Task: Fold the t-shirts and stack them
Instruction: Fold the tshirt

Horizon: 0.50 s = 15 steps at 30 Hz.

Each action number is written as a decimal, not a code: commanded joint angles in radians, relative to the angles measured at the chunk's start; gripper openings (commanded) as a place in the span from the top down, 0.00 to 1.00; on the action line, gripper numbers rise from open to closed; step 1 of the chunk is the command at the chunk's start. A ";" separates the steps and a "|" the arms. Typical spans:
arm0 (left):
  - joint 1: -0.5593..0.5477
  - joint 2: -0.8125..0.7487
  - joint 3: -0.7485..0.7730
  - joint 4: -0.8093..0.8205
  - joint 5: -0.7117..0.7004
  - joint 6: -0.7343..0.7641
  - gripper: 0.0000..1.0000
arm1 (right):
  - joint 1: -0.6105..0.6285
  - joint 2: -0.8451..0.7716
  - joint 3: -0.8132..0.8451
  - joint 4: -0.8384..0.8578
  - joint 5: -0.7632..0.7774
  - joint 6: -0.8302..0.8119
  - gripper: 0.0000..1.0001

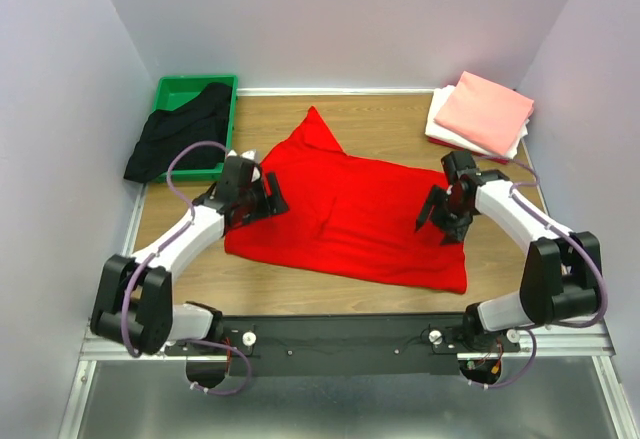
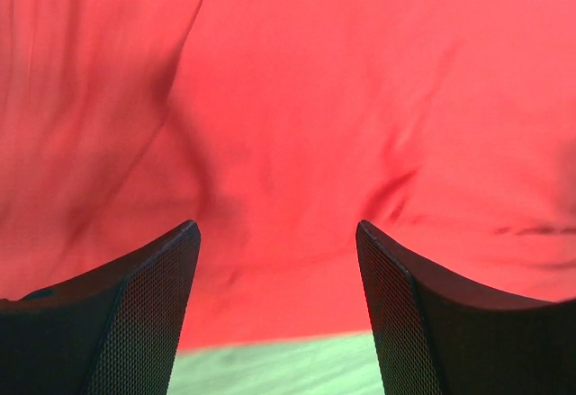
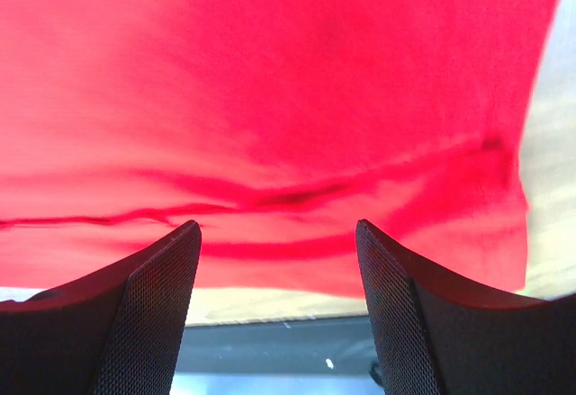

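Observation:
A bright red t-shirt (image 1: 350, 214) lies spread across the middle of the table, one corner peaked toward the back. My left gripper (image 1: 268, 197) hovers over its left edge, open, and in the left wrist view mostly red cloth (image 2: 297, 125) lies beyond the left gripper (image 2: 277, 224). My right gripper (image 1: 435, 217) is over the shirt's right side, also open with nothing between its fingers; the right wrist view has the right gripper (image 3: 277, 224) above wrinkled red cloth (image 3: 270, 116). A black t-shirt (image 1: 180, 134) drapes out of the green bin. A folded salmon-pink t-shirt (image 1: 483, 109) rests on a folded white one (image 1: 440, 124).
The green bin (image 1: 195, 87) stands at the back left corner. Pale walls close in the table on three sides. The folded stack sits at the back right. A metal rail (image 1: 350, 344) carrying both arm bases runs along the near edge, with bare wood (image 1: 390, 114) behind the red shirt.

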 commanded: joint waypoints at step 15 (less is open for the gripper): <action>-0.001 0.498 0.237 0.174 0.044 0.206 0.22 | -0.001 0.205 0.005 0.200 0.247 -0.091 0.23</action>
